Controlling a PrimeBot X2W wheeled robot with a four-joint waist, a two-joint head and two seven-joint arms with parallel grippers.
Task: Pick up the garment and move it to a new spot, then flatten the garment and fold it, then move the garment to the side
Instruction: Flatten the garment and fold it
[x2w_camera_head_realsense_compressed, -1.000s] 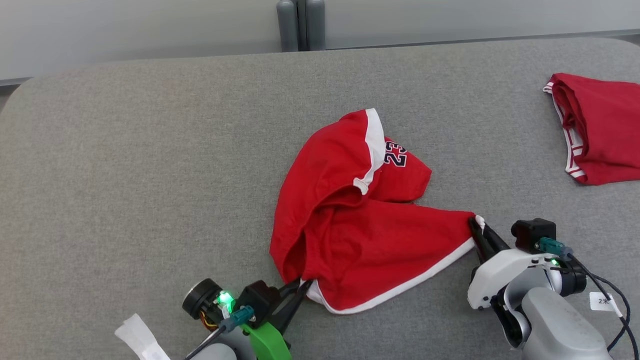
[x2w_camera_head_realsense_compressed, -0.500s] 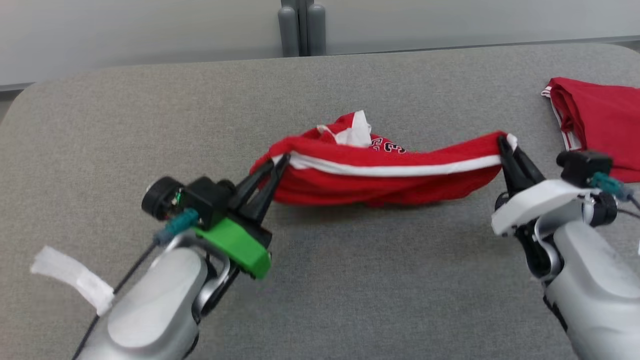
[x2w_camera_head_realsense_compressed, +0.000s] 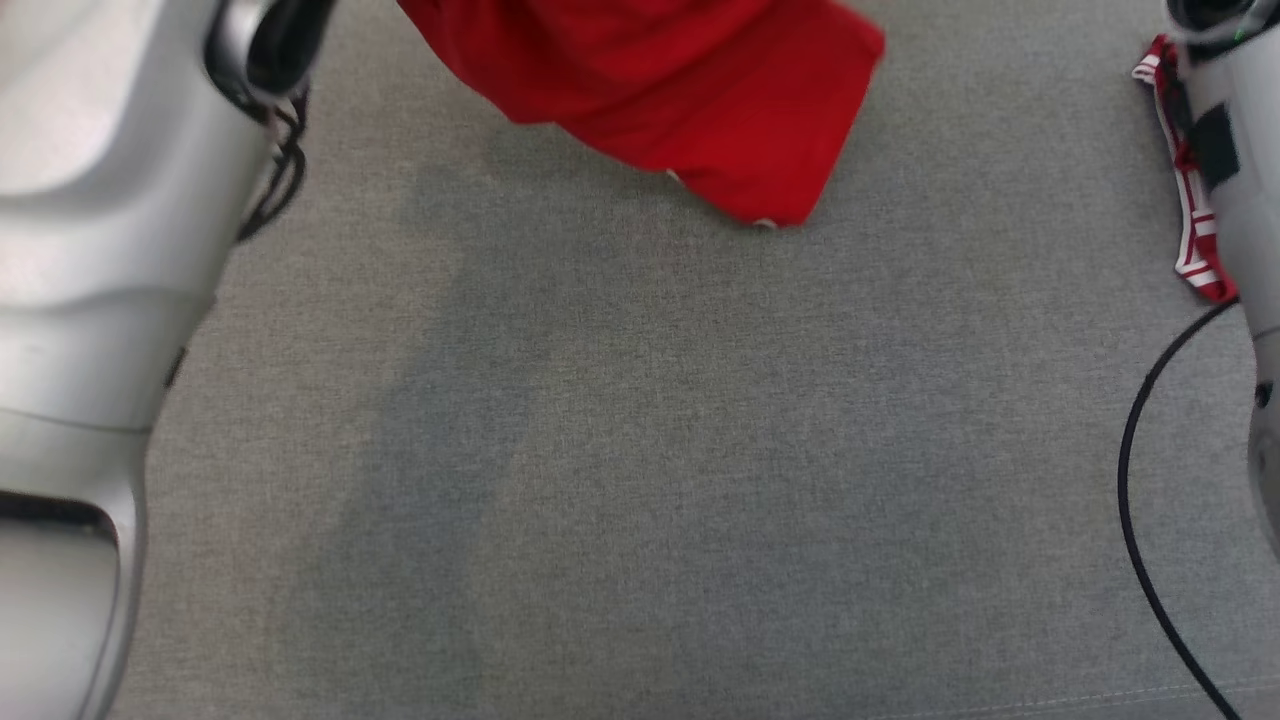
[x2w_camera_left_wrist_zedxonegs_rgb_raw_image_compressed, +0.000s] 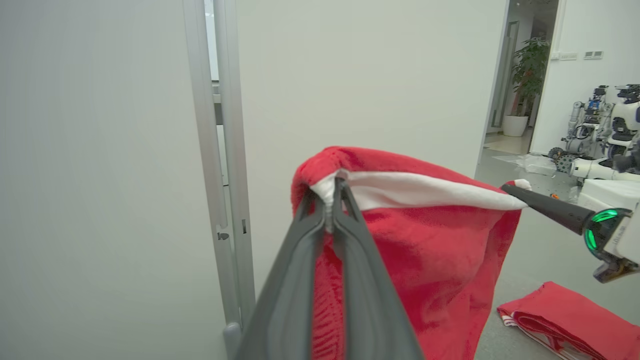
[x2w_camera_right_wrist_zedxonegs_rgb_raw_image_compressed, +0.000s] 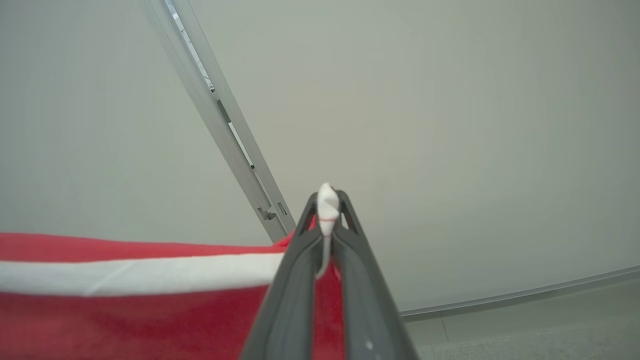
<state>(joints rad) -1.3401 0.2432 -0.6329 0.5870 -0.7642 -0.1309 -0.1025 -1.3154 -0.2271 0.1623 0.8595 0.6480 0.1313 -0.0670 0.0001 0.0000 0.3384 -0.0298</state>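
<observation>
Currently, the wide grey woven-fabric table top (x2w_camera_head_realsense_compressed: 640, 450) spans the head view. The pale grey left forearm (x2w_camera_head_realsense_compressed: 90, 250) crosses its left edge. The red jersey-cloth garment with a white band along one edge (x2w_camera_left_wrist_zedxonegs_rgb_raw_image_compressed: 435, 260) hangs in the air above the far part of the table. It is stretched by that white edge between the two claws and drapes down from it. Its lowest corner shows at the top of the head view; whether that corner touches the table cannot be told. A second red garment with red-and-white striped trim (x2w_camera_head_realsense_compressed: 1190, 220) lies folded on the table to the right, well apart from the hanging one and partly behind the right arm (x2w_camera_head_realsense_compressed: 1228, 170). Left gripper (x2w_camera_left_wrist_zedxonegs_rgb_raw_image_compressed: 332, 192): long dark fingers clenched on the white band at one corner. Right gripper (x2w_camera_right_wrist_zedxonegs_rgb_raw_image_compressed: 328, 200): clenched likewise on the other corner, with a nub of white trim poking out past its tips. A thin black cable (x2w_camera_head_realsense_compressed: 1140, 480) curves over the table at lower right.
</observation>
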